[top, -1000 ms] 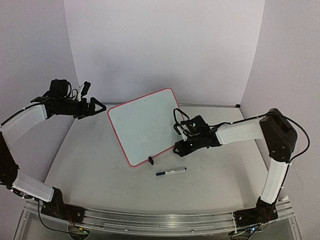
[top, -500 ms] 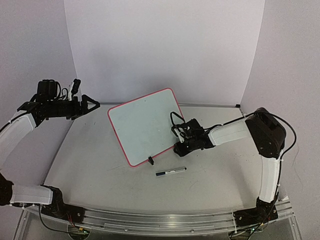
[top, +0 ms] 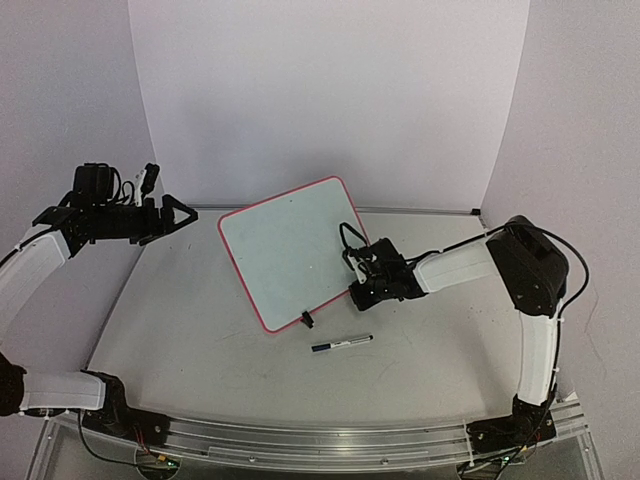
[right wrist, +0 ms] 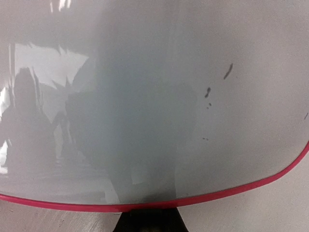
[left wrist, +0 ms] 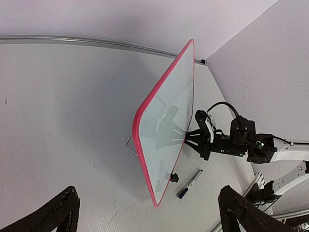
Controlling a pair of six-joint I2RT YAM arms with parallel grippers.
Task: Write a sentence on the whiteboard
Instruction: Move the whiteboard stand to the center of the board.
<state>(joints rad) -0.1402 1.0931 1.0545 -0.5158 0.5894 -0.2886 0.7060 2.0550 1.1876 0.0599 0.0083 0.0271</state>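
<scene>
Whiteboard (top: 290,250) propped tilted | right gripper (top: 356,291) at its edge | marker (top: 341,344) on table (top: 200,345)

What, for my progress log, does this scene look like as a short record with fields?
whiteboard: propped at a tilt on the table, red frame
progress: no words on the board yet, only a few dark specks
marker: lying flat on the table in front of the board, held by neither hand
left hand: open, in the air left of the board, apart from it
right hand: at the board's lower right edge; grip unclear
</scene>
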